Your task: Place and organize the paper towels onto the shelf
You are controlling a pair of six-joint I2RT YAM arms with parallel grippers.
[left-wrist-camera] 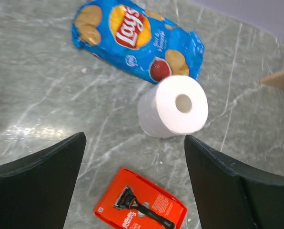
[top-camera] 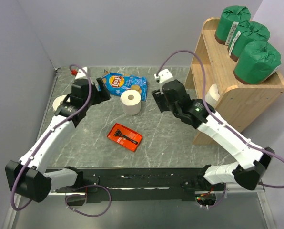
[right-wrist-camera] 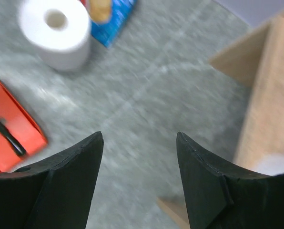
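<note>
Three green-wrapped paper towels point(top-camera: 249, 43) stand in a row on the top level of the wooden shelf point(top-camera: 249, 102). A bare white roll point(top-camera: 212, 95) sits in its lower level. Another white roll point(top-camera: 131, 101) stands upright mid-table; it also shows in the left wrist view point(left-wrist-camera: 175, 106) and the right wrist view point(right-wrist-camera: 58, 33). A third white roll point(top-camera: 60, 101) is at the far left, partly hidden by the left arm. My left gripper point(top-camera: 103, 90) point(left-wrist-camera: 135, 138) is open and empty, left of the middle roll. My right gripper point(top-camera: 157, 99) point(right-wrist-camera: 139, 136) is open and empty, between that roll and the shelf.
A blue chip bag point(top-camera: 124, 85) point(left-wrist-camera: 132, 40) lies behind the middle roll. A flat red tray holding a razor point(top-camera: 125, 136) point(left-wrist-camera: 139, 207) point(right-wrist-camera: 8, 129) lies in front of it. The shelf side panel point(right-wrist-camera: 270, 86) is close to my right gripper's right.
</note>
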